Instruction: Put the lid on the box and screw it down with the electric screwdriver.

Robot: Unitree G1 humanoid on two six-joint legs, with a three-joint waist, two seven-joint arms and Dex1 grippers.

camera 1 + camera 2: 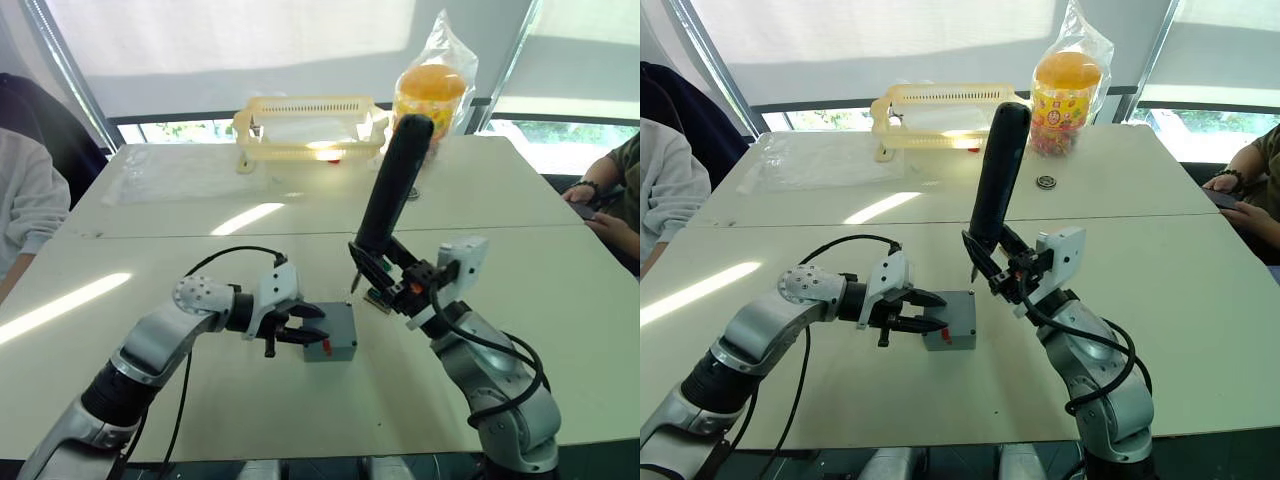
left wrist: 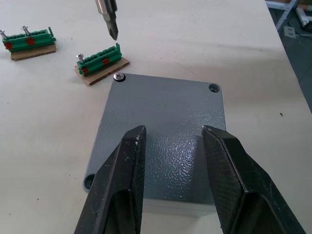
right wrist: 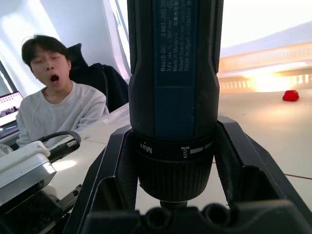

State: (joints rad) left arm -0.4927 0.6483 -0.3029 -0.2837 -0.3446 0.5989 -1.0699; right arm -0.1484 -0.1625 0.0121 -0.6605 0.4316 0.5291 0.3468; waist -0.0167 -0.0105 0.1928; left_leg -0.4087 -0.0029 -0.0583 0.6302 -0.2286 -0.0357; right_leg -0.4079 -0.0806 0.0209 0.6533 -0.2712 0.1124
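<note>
The grey box [image 1: 338, 345] stands at the table's middle front, a red mark on its near side. The lid [image 2: 165, 105] lies on top of it, with one screw [image 2: 118, 76] in a far corner and an empty hole [image 2: 213, 88] in the corner beside it. My left gripper [image 1: 304, 326] is open, its two black fingers [image 2: 122, 170] spread just above the lid's left part. My right gripper [image 1: 388, 272] is shut on the electric screwdriver [image 1: 396, 180], which leans upward and away. Its bit [image 2: 109, 19] hangs just beyond the screwed corner, clear of the lid.
Two green terminal pieces on cardboard [image 2: 100, 62] [image 2: 28, 41] lie just behind the box. At the far edge stand a yellow slotted basket [image 1: 305, 125] and a bagged candy jar [image 1: 430, 95]. People sit at the table's left [image 1: 25, 205] and right [image 1: 610, 200] sides.
</note>
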